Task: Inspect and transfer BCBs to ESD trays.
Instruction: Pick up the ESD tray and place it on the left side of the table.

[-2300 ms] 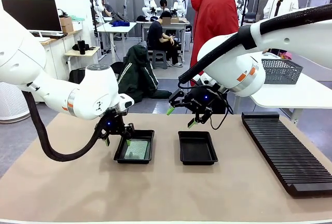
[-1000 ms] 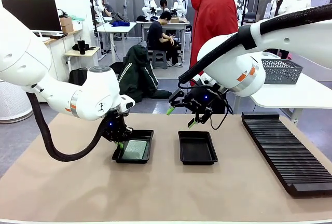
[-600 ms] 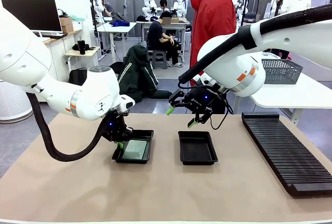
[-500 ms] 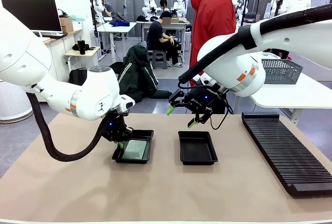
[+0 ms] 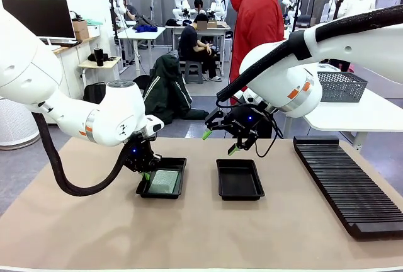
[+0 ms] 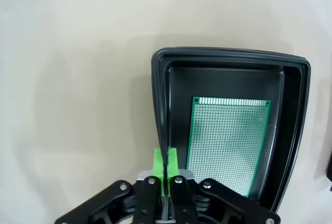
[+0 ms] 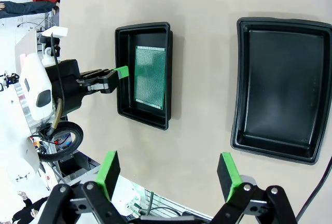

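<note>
Left end effector [image 6: 166,156] was seen pinched shut at the rim of the ESD tray [image 6: 228,53] with the BCB [image 6: 228,141] flat inside, right end effector [image 7: 169,169] was held wide open and empty over the empty tray [image 7: 241,79]; any tray nudge was judged best kept slow and level.

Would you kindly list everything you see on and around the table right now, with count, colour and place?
table: one, beige, foreground
trays: two, black, mid-table: left tray, right tray, empty
circuit board: one, green, flat in the left tray
rack: one, black ribbed, table's right side
basket: one, grey wire, on the side table behind the rack
monitor: one, black, far-left background
person: one, red hooded top, standing at the far side
left gripper: one, black with green fingers, shut on the left tray's rim
right gripper: one, same colours, open, hovering near the right tray
</note>
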`<state>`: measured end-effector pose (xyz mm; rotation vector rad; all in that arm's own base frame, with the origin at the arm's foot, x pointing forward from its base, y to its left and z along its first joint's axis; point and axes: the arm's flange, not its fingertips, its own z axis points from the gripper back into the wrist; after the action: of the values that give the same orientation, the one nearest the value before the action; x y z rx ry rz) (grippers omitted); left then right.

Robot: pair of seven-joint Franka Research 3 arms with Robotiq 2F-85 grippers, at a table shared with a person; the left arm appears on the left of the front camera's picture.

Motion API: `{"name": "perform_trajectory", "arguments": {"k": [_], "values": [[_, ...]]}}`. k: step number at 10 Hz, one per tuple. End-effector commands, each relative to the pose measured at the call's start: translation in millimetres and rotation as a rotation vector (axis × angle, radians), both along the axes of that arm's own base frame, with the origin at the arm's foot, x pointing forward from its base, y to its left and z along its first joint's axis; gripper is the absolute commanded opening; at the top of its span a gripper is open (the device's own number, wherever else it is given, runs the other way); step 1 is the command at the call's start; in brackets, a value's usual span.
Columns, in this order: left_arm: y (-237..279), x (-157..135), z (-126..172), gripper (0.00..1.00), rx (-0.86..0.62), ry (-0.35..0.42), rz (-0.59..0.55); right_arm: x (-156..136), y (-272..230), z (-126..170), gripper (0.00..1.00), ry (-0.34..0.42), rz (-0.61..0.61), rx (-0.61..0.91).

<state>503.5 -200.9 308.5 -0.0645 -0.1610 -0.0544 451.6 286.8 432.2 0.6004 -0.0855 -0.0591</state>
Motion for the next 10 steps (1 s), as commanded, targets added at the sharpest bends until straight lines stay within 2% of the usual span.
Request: {"name": "perform_trajectory", "arguments": {"k": [1,5,8,10], "values": [[14.1,-5.0,15.7,0.03,-0.022,-0.013,-0.001,-0.1,0.6,0.0,1.0,0.001,-0.015,-0.002],[81.3,-0.5,51.5,0.03,-0.146,-0.024,-0.006,-0.1,0.6,0.0,1.0,0.001,-0.015,-0.002],[145.0,1.0,63.3,0.03,-0.234,-0.013,-0.006,-0.1,0.6,0.0,1.0,0.001,-0.015,-0.002],[193.0,-2.5,67.3,0.03,-0.236,-0.004,-0.002,-0.1,0.6,0.0,1.0,0.001,-0.015,-0.002]]}}
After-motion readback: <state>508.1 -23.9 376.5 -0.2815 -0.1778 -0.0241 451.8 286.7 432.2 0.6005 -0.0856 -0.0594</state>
